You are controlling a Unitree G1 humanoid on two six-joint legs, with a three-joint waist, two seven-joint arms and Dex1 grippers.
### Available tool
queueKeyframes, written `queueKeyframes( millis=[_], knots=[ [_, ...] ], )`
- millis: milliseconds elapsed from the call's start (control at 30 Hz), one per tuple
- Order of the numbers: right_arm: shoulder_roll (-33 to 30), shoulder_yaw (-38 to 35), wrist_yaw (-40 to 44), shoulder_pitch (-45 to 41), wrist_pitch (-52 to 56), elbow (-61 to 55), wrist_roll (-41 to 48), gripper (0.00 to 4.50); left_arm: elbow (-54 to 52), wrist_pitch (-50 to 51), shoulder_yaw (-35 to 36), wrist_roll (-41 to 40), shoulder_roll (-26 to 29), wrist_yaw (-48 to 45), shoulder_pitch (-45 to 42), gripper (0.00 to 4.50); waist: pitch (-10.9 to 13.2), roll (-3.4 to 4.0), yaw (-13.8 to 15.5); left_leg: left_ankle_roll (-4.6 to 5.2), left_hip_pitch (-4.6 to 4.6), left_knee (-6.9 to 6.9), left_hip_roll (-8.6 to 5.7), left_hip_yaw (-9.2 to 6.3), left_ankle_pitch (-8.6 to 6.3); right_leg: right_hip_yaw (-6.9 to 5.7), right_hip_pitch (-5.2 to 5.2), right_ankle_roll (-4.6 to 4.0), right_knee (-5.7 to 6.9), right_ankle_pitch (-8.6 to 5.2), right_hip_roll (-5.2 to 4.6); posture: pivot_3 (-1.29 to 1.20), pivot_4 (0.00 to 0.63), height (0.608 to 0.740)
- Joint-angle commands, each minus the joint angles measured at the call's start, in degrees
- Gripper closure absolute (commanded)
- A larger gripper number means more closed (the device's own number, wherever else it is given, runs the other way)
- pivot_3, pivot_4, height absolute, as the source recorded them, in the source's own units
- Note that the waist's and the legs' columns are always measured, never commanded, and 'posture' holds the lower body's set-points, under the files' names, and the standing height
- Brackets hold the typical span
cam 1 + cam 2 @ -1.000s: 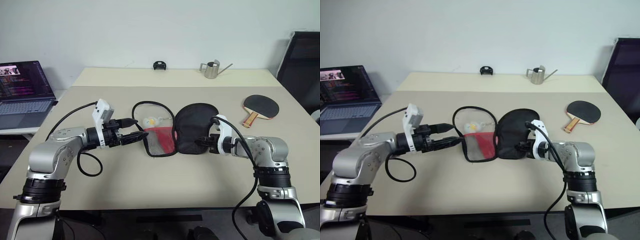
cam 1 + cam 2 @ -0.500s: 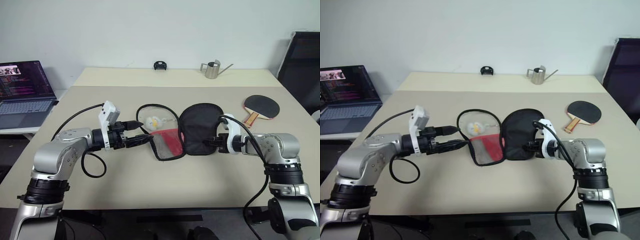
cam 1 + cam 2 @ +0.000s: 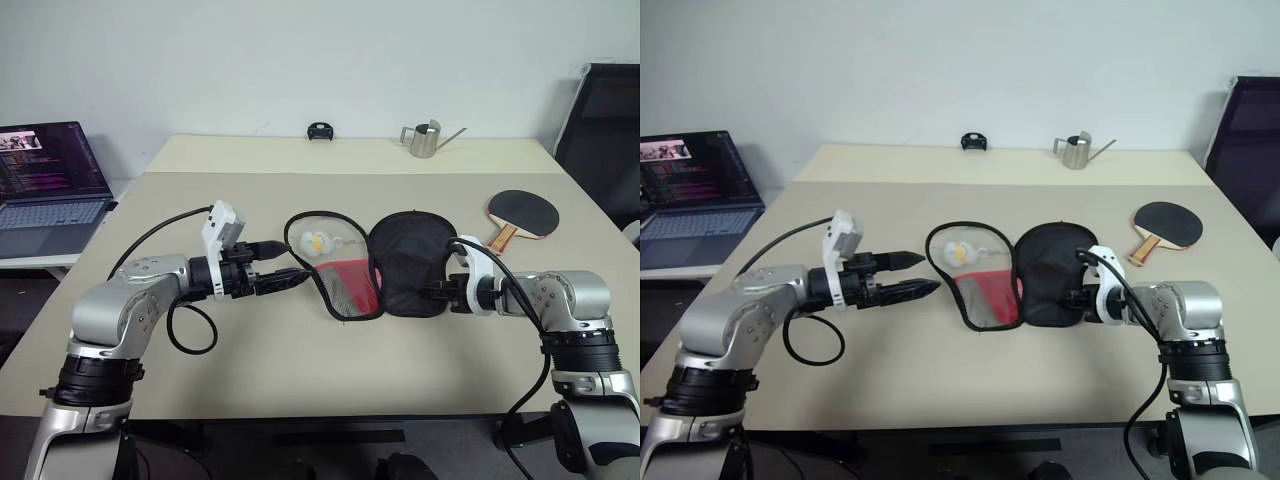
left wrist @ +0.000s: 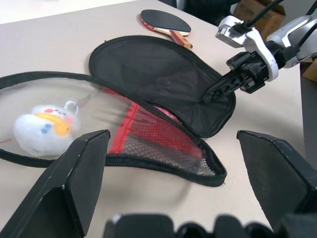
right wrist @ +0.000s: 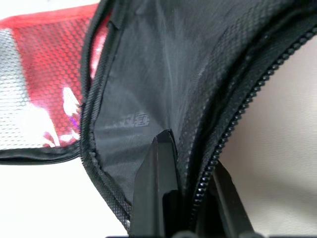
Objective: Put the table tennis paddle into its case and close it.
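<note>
Meanwhile, left fingers (image 3: 923,275) spread empty, right fingers (image 5: 166,163) straddling open case (image 3: 405,262) rim.

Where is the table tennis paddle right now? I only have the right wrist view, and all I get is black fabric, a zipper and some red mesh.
Observer: The round black table tennis paddle with the light wooden handle lies on the beige table. It is outside the black fabric paddle-shaped case, to the robot's right of it.
Operator: Is anything already sitting in the case?
Observer: Yes, a small white soft toy lies in the clear-windowed half, the one farther from your gripper.
Operator: And what is the left gripper doing?
Observer: The left gripper is open and holds nothing, pointing at the rim of that clear-windowed half.
</note>
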Motion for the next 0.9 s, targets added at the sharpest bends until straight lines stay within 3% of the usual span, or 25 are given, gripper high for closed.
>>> queueKeyframes(
  millis=[33, 167, 467, 567, 667, 900],
  knots=[
    [-0.4, -0.9, 0.1, -1.1, -0.6, -0.8, -0.1, 2.88, -2.4, 0.1, 0.8, -1.1, 0.3, -0.2, -0.9, 0.0, 0.0, 0.0, 0.0, 0.0, 0.0, 0.0, 0.0, 0.0, 0.0, 0.0, 0.0, 0.0, 0.0, 0.0, 0.0, 0.0, 0.15, 0.74],
    [-1.2, -1.2, -0.1, -1.4, -0.9, -1.4, -0.7, 1.69, -2.7, 0.4, 1.0, -1.1, 0.0, 0.0, -0.7, 0.0, 0.0, 0.0, 0.0, 0.0, 0.01, 0.01, 0.0, 0.0, 0.0, 0.0, 0.01, 0.0, 0.01, 0.0, 0.0, 0.0, 0.15, 0.74],
    [-4.8, -4.5, -0.4, -1.9, 0.0, -3.9, -0.8, 1.69, -2.9, 0.2, 0.9, -1.1, -0.8, 0.3, -0.3, 0.0, 0.0, 0.0, 0.0, 0.0, 0.01, 0.05, 0.0, 0.0, 0.0, 0.0, 0.03, 0.0, 0.02, 0.0, 0.0, 0.0, 0.15, 0.74],
    [-5.3, -7.0, -0.3, -1.9, 0.6, -5.7, 0.0, 1.09, -2.9, 0.2, 0.9, -1.1, -1.1, 0.3, -0.3, 0.0, 0.0, 0.0, 0.0, 0.0, 0.01, 0.05, 0.0, 0.0, 0.0, 0.0, 0.03, 0.0, 0.02, 0.0, 0.0, 0.0, 0.15, 0.74],
    [-4.6, -8.7, -2.0, -2.6, -3.1, -6.5, -1.3, 0.12, -2.6, -0.1, 0.8, -1.0, -1.7, 0.4, -0.7, 0.0, 0.0, 0.0, 0.0, 0.0, 0.01, 0.05, 0.0, 0.0, 0.0, 0.0, 0.03, 0.0, 0.02, 0.0, 0.0, 0.0, 0.15, 0.74],
    [-1.5, -7.5, -11.3, -4.3, -20.5, -1.9, -10.4, 0.03, -1.8, 0.2, 0.9, -1.0, -5.2, 4.4, -7.5, 0.0, 0.0, 0.0, 0.1, 0.0, 0.0, 0.09, 0.0, 0.0, 0.0, -0.01, 0.03, 0.0, 0.05, 0.0, 0.0, 0.0, 0.15, 0.74]
  ],
)
